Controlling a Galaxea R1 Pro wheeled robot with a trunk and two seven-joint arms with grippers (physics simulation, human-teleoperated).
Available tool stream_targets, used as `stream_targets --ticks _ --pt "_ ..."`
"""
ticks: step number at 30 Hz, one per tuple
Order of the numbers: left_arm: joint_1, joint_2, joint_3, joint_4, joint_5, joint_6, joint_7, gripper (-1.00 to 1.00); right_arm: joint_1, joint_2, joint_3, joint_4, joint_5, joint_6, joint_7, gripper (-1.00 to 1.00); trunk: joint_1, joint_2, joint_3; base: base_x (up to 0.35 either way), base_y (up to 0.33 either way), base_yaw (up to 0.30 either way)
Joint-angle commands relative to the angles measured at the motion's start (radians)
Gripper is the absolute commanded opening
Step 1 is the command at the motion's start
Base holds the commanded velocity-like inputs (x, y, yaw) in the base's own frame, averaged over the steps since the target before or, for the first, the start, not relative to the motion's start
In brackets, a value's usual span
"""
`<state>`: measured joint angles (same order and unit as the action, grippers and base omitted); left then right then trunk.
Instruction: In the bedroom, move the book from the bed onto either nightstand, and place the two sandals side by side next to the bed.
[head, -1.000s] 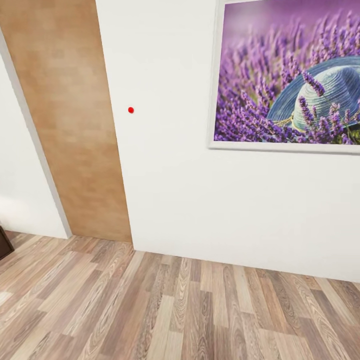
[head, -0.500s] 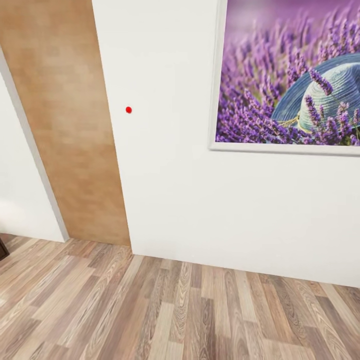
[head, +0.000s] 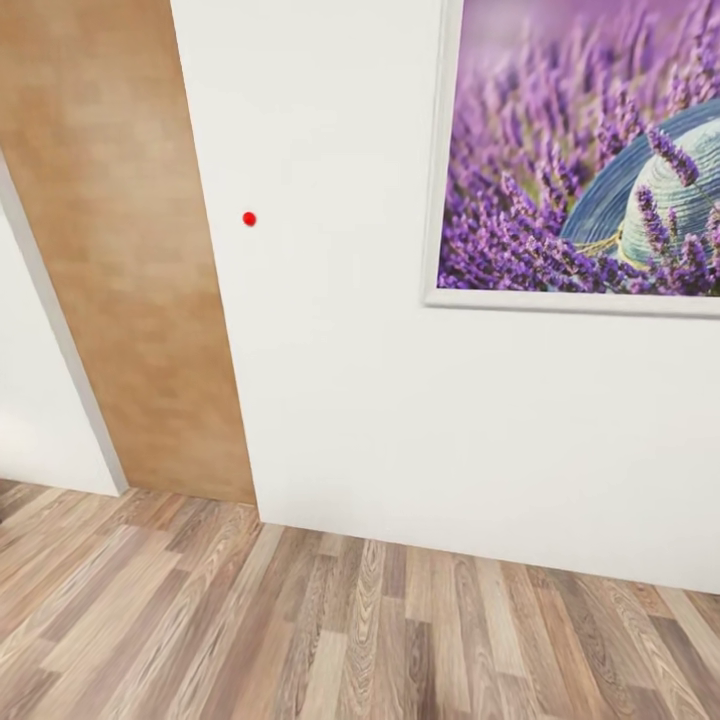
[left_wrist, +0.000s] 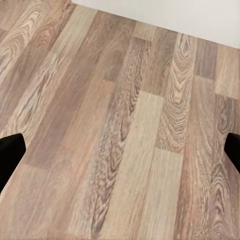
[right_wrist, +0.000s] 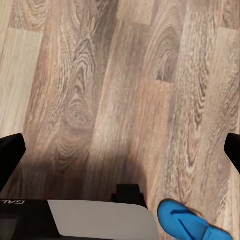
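Left gripper (left_wrist: 120, 150): jaws spread wide, black fingertips (left_wrist: 10, 152) at opposite frame edges, nothing between them, only wood-plank floor (left_wrist: 120, 125) below. White wall base (left_wrist: 200, 17) sits just past the floor's far end in that view.

Right gripper (right_wrist: 120, 152): jaws also spread wide, empty, fingertips (right_wrist: 10, 155) at the frame edges, hanging over the same plank floor. One blue sandal (right_wrist: 192, 222) lies flat on the floor near the right gripper, off to one side of the gap, not touching either finger; rounded end visible, rest cut off by the frame. Just beside the sandal: a dark robot part with a pale grey panel (right_wrist: 97, 220), casting a shadow on the planks.

Head view, landmark = white wall (head: 340, 380): framed lavender-and-straw-hat picture (head: 590, 160) hangs on it, upper right. Small red dot (head: 249, 218) on the wall, left of the picture. Tan wooden door panel (head: 110, 250) adjoins the wall's left edge. Floor meets the wall along its base.

Book, bed, nightstand: position can't tell from these views.
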<state>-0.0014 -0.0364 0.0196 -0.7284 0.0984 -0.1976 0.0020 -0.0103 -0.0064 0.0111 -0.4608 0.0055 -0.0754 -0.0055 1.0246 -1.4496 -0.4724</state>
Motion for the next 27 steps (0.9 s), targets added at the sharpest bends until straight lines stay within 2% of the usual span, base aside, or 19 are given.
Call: stream_targets --ticks 1,27 --pt "0.0 0.0 0.0 0.0 0.009 -0.002 0.0 1.0 0.0 -0.001 0.001 0.001 0.001 -0.003 -0.001 1.0 0.0 0.0 -0.001 0.254 0.0 0.0" --pt "0.0 0.0 0.0 0.0 0.009 -0.002 0.0 1.0 0.0 0.0 0.001 0.001 0.001 -0.003 -0.001 1.0 0.0 0.0 -0.001 0.278 0.0 0.0"
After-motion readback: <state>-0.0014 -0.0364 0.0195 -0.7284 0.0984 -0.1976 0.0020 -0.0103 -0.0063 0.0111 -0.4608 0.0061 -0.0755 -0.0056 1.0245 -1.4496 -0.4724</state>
